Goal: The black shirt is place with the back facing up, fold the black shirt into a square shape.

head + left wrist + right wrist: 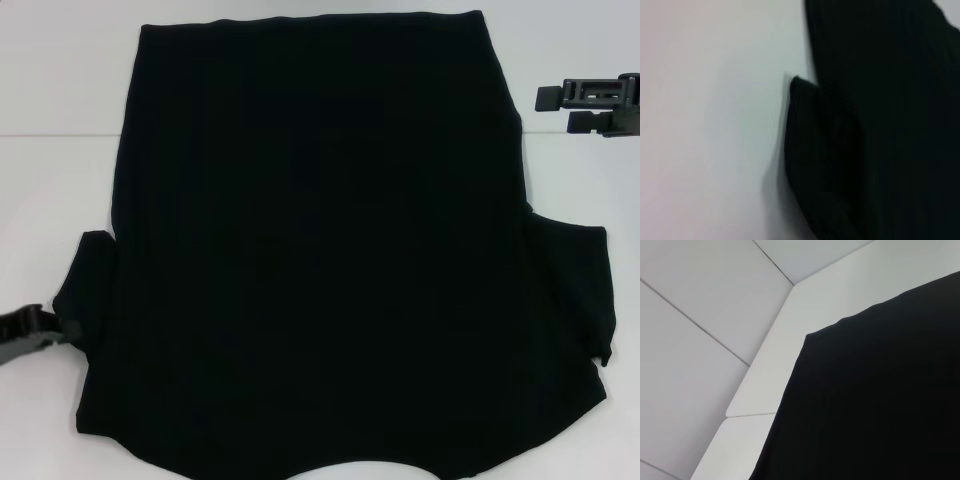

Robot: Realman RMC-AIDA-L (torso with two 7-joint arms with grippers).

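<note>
- Nearest you, the neck end of the black shirt (320, 250) runs off the head view at 6 o'clock, its curved collar cut showing white tabletop (60, 100) beneath.
- The shirt lies flat and plain side up, filling most of the tabletop; its straight hem sits far from you at 12 o'clock.
- At 3 o'clock one sleeve spreads flat outward, almost to the frame edge.
- At 9 o'clock the other sleeve is bunched and partly folded in on itself; the left wrist view shows its rounded fold (815, 150) raised against bare tabletop.
- Your left pincer (30, 328) sits at 8 o'clock, touching or just beside that bunched sleeve; you cannot tell whether it is open or closed.
- Your right pincer (555, 108) hangs at 2 o'clock, just off the shirt's side edge, fingers apart and holding nothing.
- Open tabletop lies in strips at 9 to 11 o'clock and 1 to 3 o'clock.
</note>
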